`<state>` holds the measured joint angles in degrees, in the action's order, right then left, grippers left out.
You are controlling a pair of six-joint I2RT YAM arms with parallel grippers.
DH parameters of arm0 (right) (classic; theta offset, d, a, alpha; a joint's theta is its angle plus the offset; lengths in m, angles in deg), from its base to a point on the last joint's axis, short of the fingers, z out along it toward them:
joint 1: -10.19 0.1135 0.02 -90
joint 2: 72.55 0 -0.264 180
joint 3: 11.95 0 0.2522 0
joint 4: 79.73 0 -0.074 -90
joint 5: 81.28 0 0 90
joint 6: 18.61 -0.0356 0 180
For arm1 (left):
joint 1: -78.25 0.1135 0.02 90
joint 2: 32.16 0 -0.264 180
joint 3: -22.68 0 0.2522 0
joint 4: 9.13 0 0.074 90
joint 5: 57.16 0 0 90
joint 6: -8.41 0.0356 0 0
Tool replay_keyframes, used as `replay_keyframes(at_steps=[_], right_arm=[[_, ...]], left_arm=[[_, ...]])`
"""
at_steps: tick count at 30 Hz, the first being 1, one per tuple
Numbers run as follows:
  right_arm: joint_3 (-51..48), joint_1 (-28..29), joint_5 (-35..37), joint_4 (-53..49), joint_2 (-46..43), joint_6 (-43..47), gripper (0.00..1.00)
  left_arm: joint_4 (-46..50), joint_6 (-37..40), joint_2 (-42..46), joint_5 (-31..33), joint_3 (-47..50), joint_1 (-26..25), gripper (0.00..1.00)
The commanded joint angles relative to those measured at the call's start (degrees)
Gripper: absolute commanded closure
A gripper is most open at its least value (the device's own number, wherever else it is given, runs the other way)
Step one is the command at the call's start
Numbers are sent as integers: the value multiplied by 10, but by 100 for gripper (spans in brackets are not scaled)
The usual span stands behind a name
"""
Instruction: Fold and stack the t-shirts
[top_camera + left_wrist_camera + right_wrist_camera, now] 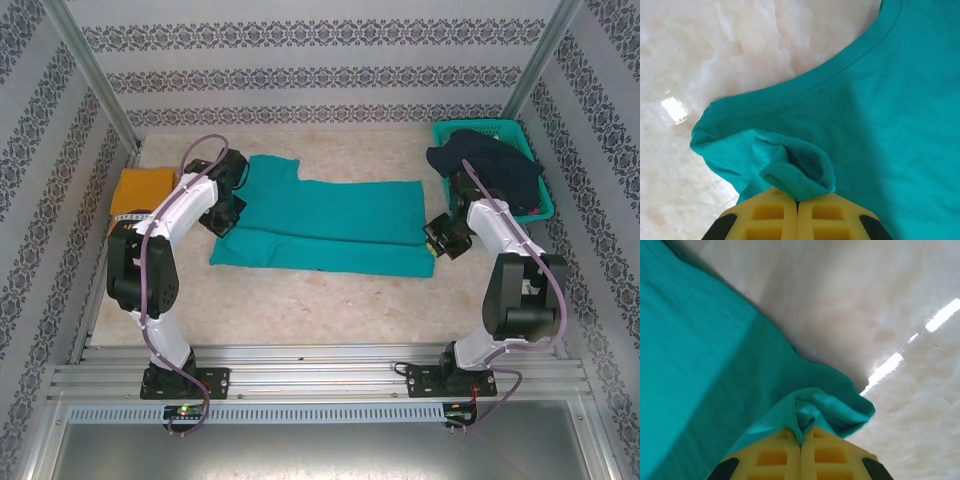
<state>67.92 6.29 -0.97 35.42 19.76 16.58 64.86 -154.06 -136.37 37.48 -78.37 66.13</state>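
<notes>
Teal t-shirt (340, 225); mustard t-shirt (140, 188); teal mesh basket (500, 125); cream marbled table (330, 300); floral-striped walls (300, 60).

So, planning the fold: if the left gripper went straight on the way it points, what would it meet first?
The teal t-shirt it pinches: the left gripper faces its bunched cloth; bare table probably lies beyond.

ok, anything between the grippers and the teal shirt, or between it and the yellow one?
Nothing at the grippers: left gripper and right gripper are each shut on a bunched edge of the teal shirt. Between it and the yellow shirt, far left, stands just the left arm itself.
</notes>
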Motion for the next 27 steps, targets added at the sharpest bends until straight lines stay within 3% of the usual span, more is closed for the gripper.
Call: replay_keyframes(at_steps=[1,27], right_arm=[[34,0,18,-2,28,11,100],[191,26,20,-27,191,34,100]], left_arm=[[32,14,-11,6,-17,15,100],[32,13,-75,-15,-47,37,100]])
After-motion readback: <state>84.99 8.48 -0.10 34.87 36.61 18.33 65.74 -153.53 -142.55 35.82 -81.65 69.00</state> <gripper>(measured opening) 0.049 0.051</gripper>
